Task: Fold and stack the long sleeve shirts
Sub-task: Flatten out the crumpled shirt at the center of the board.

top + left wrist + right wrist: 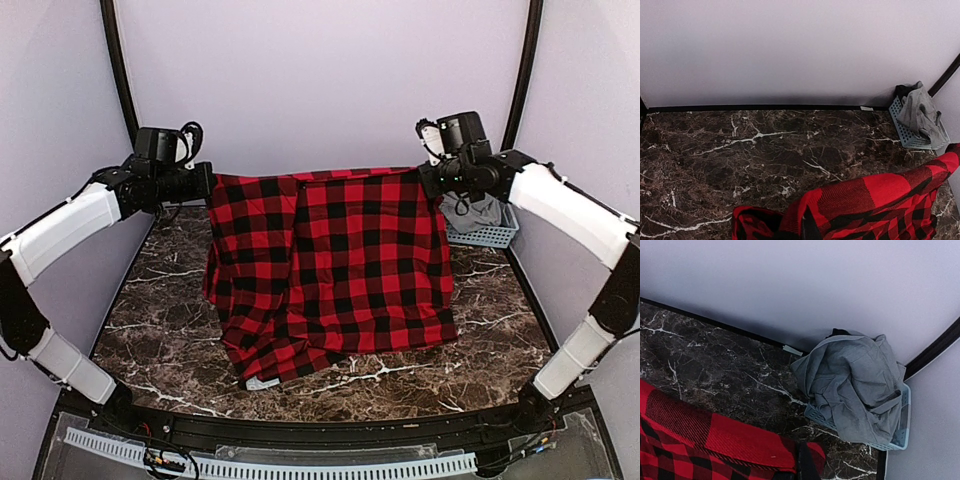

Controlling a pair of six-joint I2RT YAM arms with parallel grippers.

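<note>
Two top corners of the checked shirt (330,270) clamped in left gripper (209,185) and right gripper (428,181), cloth taut between.

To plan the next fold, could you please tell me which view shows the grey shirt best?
Right wrist: the grey shirt lies heaped in its basket, close and unobstructed. Left wrist shows it small; top, partly hidden.
</note>
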